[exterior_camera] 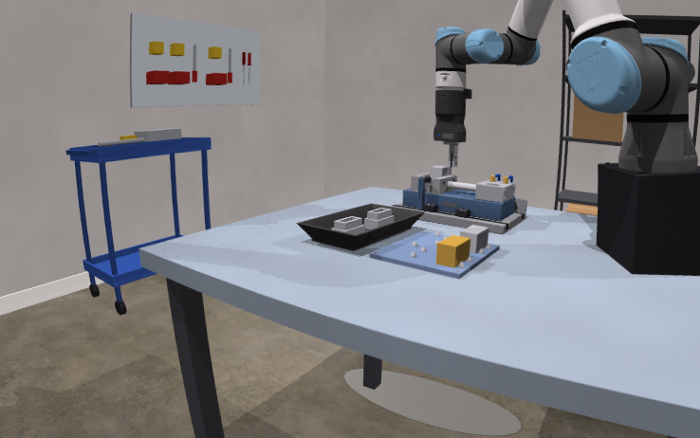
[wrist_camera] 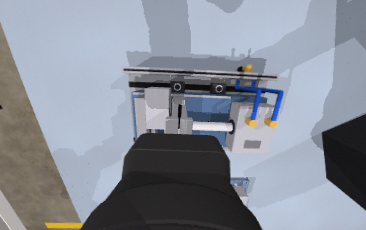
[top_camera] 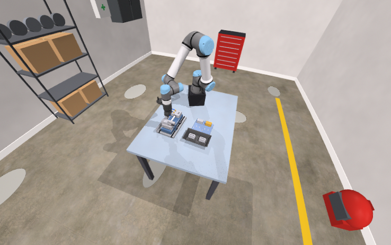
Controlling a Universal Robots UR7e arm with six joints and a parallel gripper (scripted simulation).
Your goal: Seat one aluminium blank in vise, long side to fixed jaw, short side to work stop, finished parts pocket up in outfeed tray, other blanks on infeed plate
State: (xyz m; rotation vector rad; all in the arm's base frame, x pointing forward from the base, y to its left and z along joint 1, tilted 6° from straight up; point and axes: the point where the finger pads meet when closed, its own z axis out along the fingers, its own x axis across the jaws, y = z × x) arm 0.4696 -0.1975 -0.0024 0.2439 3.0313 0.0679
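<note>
My two-finger gripper (exterior_camera: pixel 453 160) hangs straight down over the blue vise (exterior_camera: pixel 459 202) at the far side of the pale blue table (exterior_camera: pixel 392 304). My fingers are pressed fully together with nothing between them. In the exterior view their tips sit just beside and slightly above a small grey aluminium blank (exterior_camera: pixel 440 172) that stands in the vise next to the grey end block without hoses (exterior_camera: pixel 419 182); I cannot tell whether they touch it. From my wrist camera the closed fingers point into the vise opening, close to the end of the white rod (wrist_camera: pixel 212 127) that runs toward the grey block with yellow fittings and blue hoses (wrist_camera: pixel 252 131). My own black body hides most of what lies directly under me, so I cannot tell how the blank sits on the low bars.

Nearer the table's middle lies the light blue infeed plate with small pins (exterior_camera: pixel 397 254). On it stand a brass-yellow cube blank (exterior_camera: pixel 452 250) and a second grey aluminium blank (exterior_camera: pixel 475 237) just behind it, the two close together at the plate's end toward my black pedestal (exterior_camera: pixel 645 222). Just beside the plate rests the black outfeed tray (exterior_camera: pixel 330 233), holding two grey finished parts with pockets facing up (exterior_camera: pixel 347 223), side by side on its floor.
</note>
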